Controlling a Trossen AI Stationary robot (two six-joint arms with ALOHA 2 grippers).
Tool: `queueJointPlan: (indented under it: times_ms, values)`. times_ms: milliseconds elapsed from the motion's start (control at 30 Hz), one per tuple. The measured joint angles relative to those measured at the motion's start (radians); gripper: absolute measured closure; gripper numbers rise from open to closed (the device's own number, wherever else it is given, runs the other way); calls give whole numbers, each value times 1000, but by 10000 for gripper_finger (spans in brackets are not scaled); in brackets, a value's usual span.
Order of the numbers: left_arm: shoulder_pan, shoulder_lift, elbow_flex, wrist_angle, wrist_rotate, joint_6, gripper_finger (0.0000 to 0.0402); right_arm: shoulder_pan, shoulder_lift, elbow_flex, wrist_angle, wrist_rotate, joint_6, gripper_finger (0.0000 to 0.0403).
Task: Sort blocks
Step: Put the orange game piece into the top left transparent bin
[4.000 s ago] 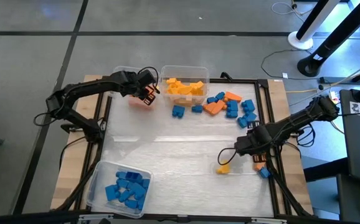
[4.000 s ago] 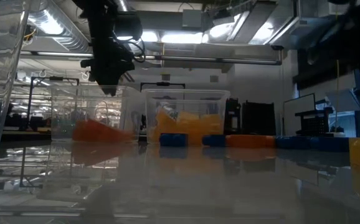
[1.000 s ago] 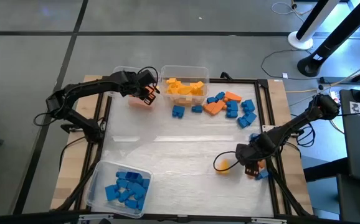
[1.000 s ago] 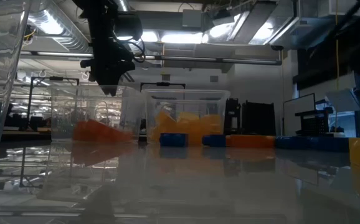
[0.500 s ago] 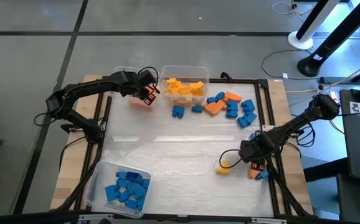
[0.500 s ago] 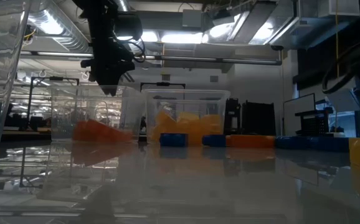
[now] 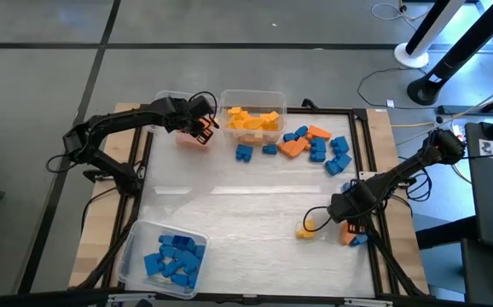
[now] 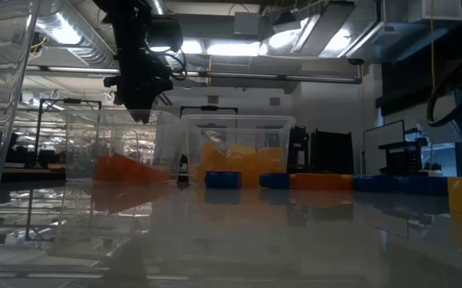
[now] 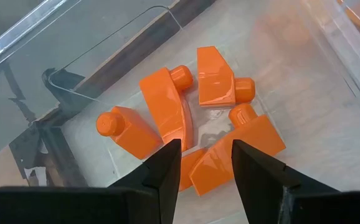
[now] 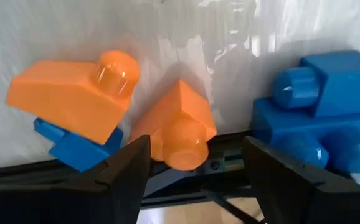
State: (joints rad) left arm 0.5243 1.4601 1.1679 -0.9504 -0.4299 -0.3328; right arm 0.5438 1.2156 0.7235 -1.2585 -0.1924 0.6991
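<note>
right wrist view has my right claw (image 10: 195,168) spread wide and empty, fingers straddling a small orange plastic brick (image 10: 175,127) at the counter's (image 7: 255,213) right edge; a second orange brick (image 10: 74,102) and blue bricks (image 10: 320,102) crowd beside it. my worry: closing could nudge the brick against the black frame rail or catch a neighbour. left claw (image 9: 202,163) hangs partly parted, holding nothing, over orange bricks (image 9: 192,115) in the clear plastic bin (image 7: 182,102) at the far left.
</note>
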Motion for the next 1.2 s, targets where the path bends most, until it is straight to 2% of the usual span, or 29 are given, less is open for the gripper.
queueJointPlan:
  times_ms: [1033,1200]
  values:
    - [0,0,0,0,0,-5,270,0,160,-11,13,-48,-31,150]
    - [0,0,0,0,0,-5,270,0,161,-16,29,-64,-31,173]
